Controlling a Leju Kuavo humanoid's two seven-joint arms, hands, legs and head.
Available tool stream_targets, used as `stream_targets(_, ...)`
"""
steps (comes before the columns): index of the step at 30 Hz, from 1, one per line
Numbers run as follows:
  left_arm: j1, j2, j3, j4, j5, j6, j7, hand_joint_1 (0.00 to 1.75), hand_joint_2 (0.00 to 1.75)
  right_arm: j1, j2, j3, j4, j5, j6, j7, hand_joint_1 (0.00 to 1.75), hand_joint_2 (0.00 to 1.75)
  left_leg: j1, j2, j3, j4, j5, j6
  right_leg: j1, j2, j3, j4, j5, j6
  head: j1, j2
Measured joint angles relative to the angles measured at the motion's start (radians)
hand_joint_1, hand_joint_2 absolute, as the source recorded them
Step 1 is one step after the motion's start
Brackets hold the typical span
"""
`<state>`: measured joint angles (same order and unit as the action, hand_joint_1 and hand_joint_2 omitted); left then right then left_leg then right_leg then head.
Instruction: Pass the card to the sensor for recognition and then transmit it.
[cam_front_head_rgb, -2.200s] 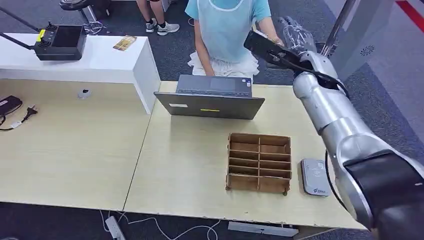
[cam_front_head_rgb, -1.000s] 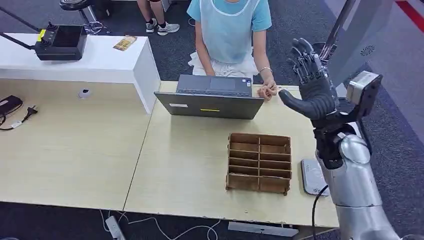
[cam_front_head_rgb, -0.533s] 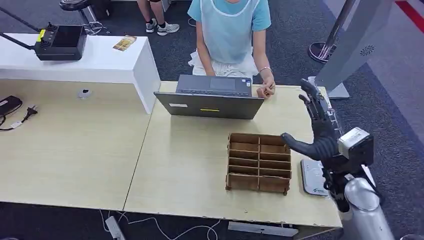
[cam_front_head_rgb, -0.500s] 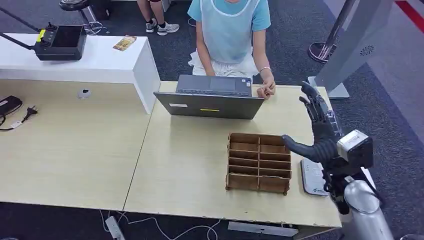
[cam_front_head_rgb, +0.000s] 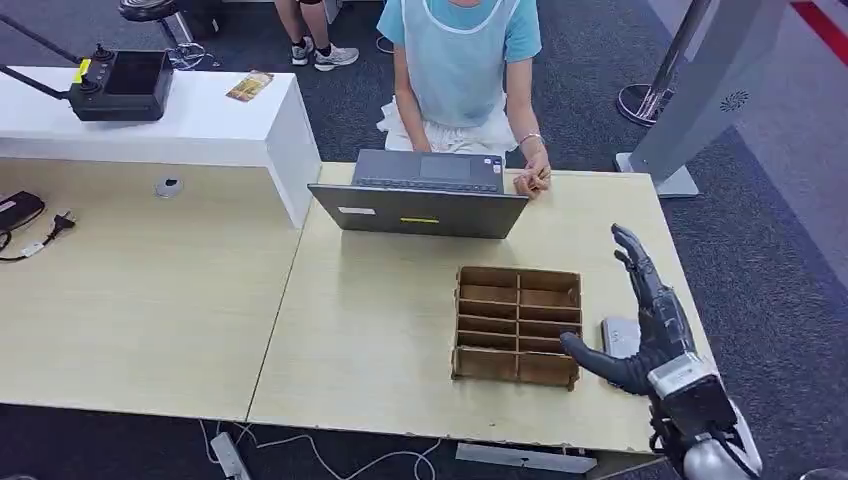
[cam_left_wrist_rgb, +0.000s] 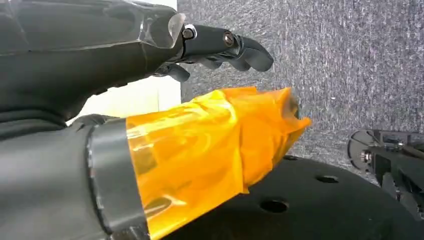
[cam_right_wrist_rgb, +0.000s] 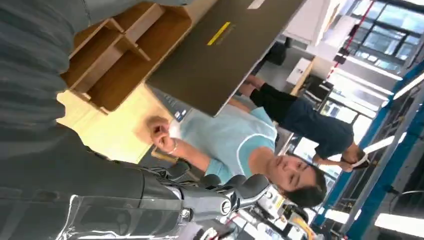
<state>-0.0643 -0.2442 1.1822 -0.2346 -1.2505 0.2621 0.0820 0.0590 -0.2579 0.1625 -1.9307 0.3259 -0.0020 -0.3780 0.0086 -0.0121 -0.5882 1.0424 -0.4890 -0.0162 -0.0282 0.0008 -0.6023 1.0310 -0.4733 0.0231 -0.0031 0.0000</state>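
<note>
Spanning the head view, the pale wooden table (cam_front_head_rgb: 400, 330) carries a grey laptop (cam_front_head_rgb: 420, 205), a wooden divider box (cam_front_head_rgb: 518, 325) and, at its right edge, the grey card sensor (cam_front_head_rgb: 618, 335), partly hidden behind the right hand (cam_front_head_rgb: 640, 330). That hand hovers well above the sensor, fingers spread, holding nothing. A person's hand (cam_front_head_rgb: 532, 180) rests beside the laptop; whether it holds the card cannot be told. From the left wrist camera, the left hand (cam_left_wrist_rgb: 165, 75) hangs over carpet, its orange-taped thumb (cam_left_wrist_rgb: 215, 145) apart from the dark fingers (cam_left_wrist_rgb: 235, 45), released.
</note>
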Motion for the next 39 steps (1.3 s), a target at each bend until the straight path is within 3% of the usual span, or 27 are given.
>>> stream_targets(7,0.0,-0.002,0.01,0.0,-0.003,0.002,0.0,0.0,0.0,0.066,-0.005,0.0,-0.032,0.129,-0.064,0.011,0.0,1.75,0.0,0.0,0.0,0.0,0.0,0.0,0.0,0.0,0.0,0.0,0.0,0.0,0.0,0.0)
stream_targets(14,-0.001,-0.004,0.013,0.0,-0.014,-0.003,0.013,0.0,0.0,0.1,-0.036,0.028,-0.047,0.527,-0.22,0.111,0.0,1.75,0.0,0.0,0.0,0.0,0.0,0.0,0.0,0.0,0.0,0.0,0.0,0.0,0.0,0.0)
stream_targets(17,-0.002,-0.004,0.013,0.0,-0.021,-0.008,0.014,0.0,0.0,0.1,-0.058,0.062,-0.052,0.597,-0.246,0.148,0.0,1.75,0.0,0.0,0.0,0.0,0.0,0.0,0.0,0.0,0.0,0.0,0.0,0.0,0.0,0.0)
stream_targets(23,-0.002,-0.004,0.013,0.0,-0.027,-0.01,0.017,0.0,0.0,0.099,-0.098,0.108,-0.056,0.655,-0.256,0.203,0.0,1.75,0.0,0.0,0.0,0.0,0.0,0.0,0.0,0.0,0.0,0.0,0.0,0.0,0.0,0.0)
stream_targets(30,-0.002,-0.004,0.013,0.0,-0.031,-0.01,0.028,0.0,0.0,0.128,-0.146,0.12,-0.057,0.698,-0.227,0.332,0.0,1.75,0.0,0.0,0.0,0.0,0.0,0.0,0.0,0.0,0.0,0.0,0.0,0.0,0.0,0.0)
stream_targets(35,-0.002,-0.004,0.013,0.0,-0.039,-0.012,0.036,0.0,0.0,0.149,-0.154,0.117,-0.056,0.819,-0.232,0.449,0.0,1.75,0.0,0.0,0.0,0.0,0.0,0.001,0.0,0.0,0.0,0.0,0.0,0.0,0.0,0.0)
stream_targets(39,-0.003,-0.004,0.013,0.0,-0.042,-0.013,0.042,0.0,0.0,0.159,-0.154,0.112,-0.05,0.867,-0.232,0.488,0.0,1.75,0.0,0.0,0.0,0.0,0.0,0.001,0.0,0.0,0.0,0.0,0.0,0.0,0.0,0.0)
